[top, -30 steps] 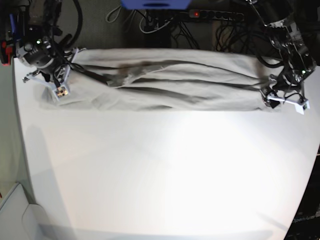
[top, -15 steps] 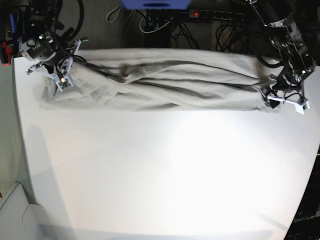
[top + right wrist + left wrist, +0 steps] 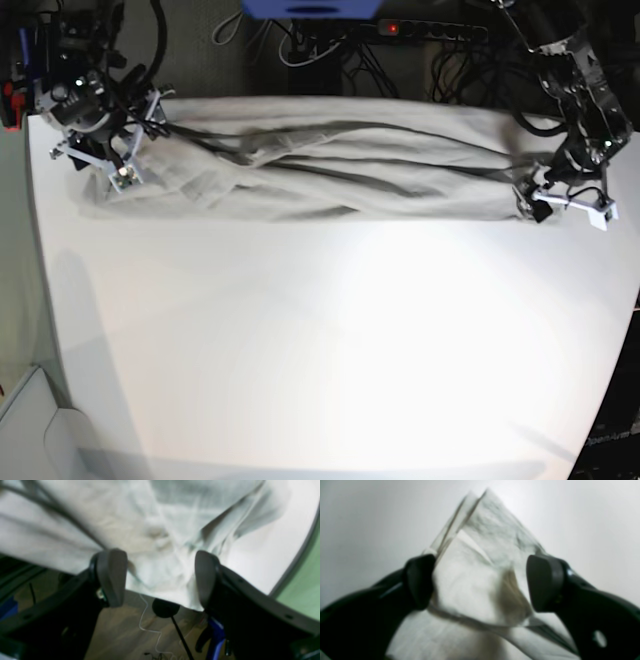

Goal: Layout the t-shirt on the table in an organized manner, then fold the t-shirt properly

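Item: t-shirt (image 3: pixel 330 170), pale grey-beige, plain. It is laid as a long, wrinkled band along the far edge of the table (image 3: pixel 330 350), reaching from near the far left corner to near the far right corner as seen in the base view. Several lengthwise folds and dark creases are seen running through it. The near half of the table is bare white surface.

Item: left gripper (image 3: pixel 480 582), placed at the shirt's end by the table's far right corner in the base view (image 3: pixel 545 205). In the left wrist view its two dark fingers (image 3: pixel 545 582) are seen spread wide apart. A bunched, peaked corner of cloth (image 3: pixel 480 555) stands between them. One finger lies against the cloth's edge; a gap is seen at the other. No pinch on the fabric is shown.

Item: right gripper (image 3: pixel 160 577), placed over the shirt's other end by the far left corner in the base view (image 3: pixel 120 150). Its fingers (image 3: pixel 112 577) are likewise held wide apart, with rumpled cloth (image 3: pixel 160 537) lying past them. Nothing is clasped. The table's far edge and floor with cables (image 3: pixel 155 630) are seen beneath it.
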